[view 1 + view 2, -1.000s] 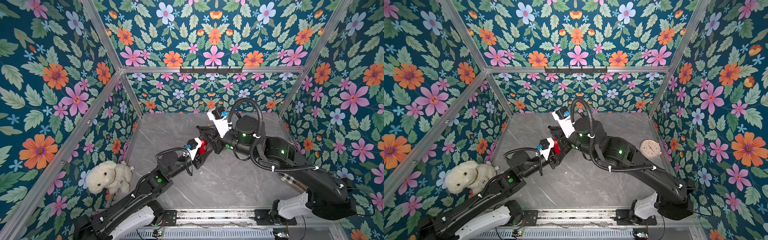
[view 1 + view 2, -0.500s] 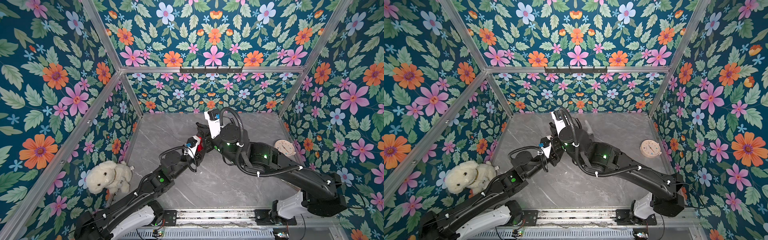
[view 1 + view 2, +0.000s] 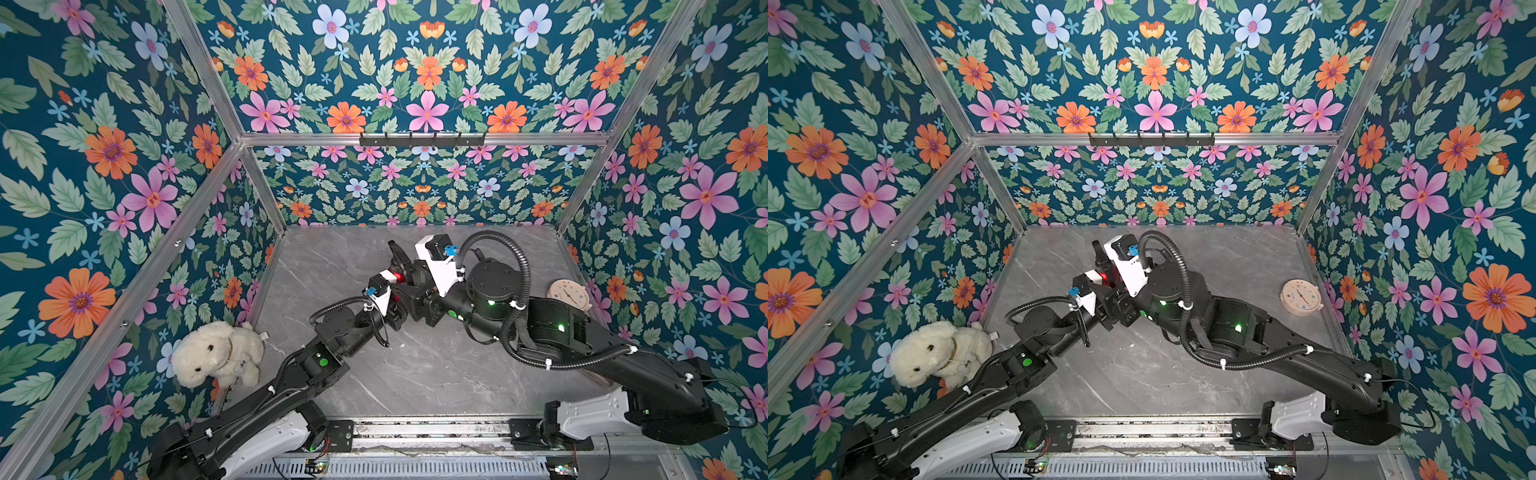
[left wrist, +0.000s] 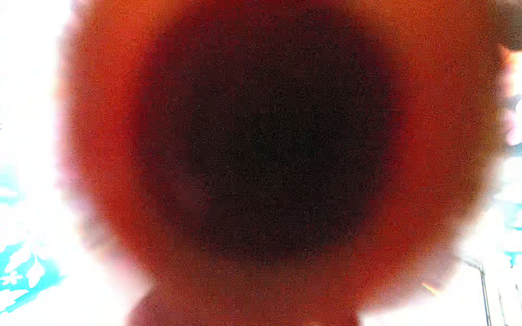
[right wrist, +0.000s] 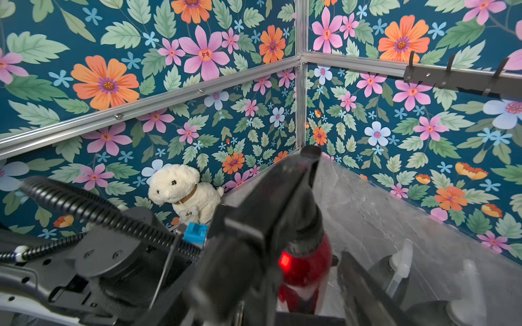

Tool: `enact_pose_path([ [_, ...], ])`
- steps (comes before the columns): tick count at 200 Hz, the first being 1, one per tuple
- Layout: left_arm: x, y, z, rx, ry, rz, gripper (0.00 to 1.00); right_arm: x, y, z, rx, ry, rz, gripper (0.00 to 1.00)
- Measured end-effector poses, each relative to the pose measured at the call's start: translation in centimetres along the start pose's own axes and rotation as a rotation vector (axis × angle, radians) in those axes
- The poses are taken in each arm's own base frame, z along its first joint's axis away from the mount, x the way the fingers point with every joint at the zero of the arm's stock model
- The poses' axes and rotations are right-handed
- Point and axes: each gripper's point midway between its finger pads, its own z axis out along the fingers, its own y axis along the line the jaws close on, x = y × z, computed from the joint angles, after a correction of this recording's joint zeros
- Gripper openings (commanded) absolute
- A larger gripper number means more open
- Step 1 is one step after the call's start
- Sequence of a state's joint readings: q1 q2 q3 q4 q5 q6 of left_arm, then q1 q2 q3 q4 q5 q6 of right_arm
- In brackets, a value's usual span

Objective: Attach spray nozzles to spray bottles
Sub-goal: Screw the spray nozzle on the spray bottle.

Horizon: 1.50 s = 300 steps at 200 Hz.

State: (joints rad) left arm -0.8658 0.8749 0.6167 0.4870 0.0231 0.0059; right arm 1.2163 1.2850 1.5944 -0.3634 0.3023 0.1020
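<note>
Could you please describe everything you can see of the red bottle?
The red bottle is small, shiny and rounded, plastic-looking, held upright over the grey table. A black spray nozzle sits on its neck. The left claw seems shut on its lower body; the right claw stands open on either side of its top. Its base is hidden.

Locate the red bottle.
Mid-table in a top view, where the two arms meet: the red bottle sits in the left gripper, black nozzle on top.

Plush dog [image 3: 216, 357], round clock [image 3: 568, 294]
</note>
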Motion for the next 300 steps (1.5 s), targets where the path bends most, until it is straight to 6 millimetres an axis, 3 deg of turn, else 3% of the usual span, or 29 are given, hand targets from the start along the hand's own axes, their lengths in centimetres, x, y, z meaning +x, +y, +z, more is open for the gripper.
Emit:
enact_pose_path([
  [43,-0.3,-0.6,-0.2,0.036,-0.015,-0.005,0.0,-1.2,-0.7,-3.3,-0.046,-0.073,0.004,0.74],
  [71,-0.7,-1.5,-0.4,0.087,-0.025,-0.008,0.0,-1.8,-3.3,-4.8,0.016,-0.108,0.032,0.7],
  [88,-0.7,-1.7,-0.3,0.101,-0.023,-0.009,0.0,-2.2,-4.4,-4.4,0.071,-0.106,0.038,0.69],
  [106,-0.6,-1.8,0.0,0.105,-0.019,-0.011,0.0,-2.1,-3.3,-3.1,0.049,-0.082,0.031,0.69],
  [131,-0.4,-1.8,0.3,0.105,-0.009,-0.016,0.0,0.1,0.3,-0.2,-0.032,0.013,-0.007,0.7],
  [150,-0.2,-1.7,0.5,0.099,-0.003,-0.025,0.0,1.1,2.0,0.1,-0.082,0.049,-0.036,0.71],
  [165,-0.3,-1.9,0.4,0.107,-0.005,-0.025,0.0,1.1,1.4,-1.2,-0.08,0.035,-0.038,0.71],
  [186,-0.7,-2.6,0.2,0.15,-0.014,-0.021,0.0,-0.3,-0.9,-3.6,-0.077,-0.019,-0.015,0.68],
  [211,-1.0,-4.2,-0.4,0.258,-0.024,-0.015,0.0,-0.9,-3.0,-4.4,-0.118,-0.033,0.019,0.74],
  [252,-1.3,-6.9,-1.4,0.44,-0.029,-0.028,0.0,-0.7,-0.5,-4.2,-0.327,0.029,-0.016,0.74],
  [300,-1.7,-8.8,-2.0,0.564,-0.025,-0.06,0.0,-0.5,1.5,-3.8,-0.455,0.078,-0.039,0.61],
])
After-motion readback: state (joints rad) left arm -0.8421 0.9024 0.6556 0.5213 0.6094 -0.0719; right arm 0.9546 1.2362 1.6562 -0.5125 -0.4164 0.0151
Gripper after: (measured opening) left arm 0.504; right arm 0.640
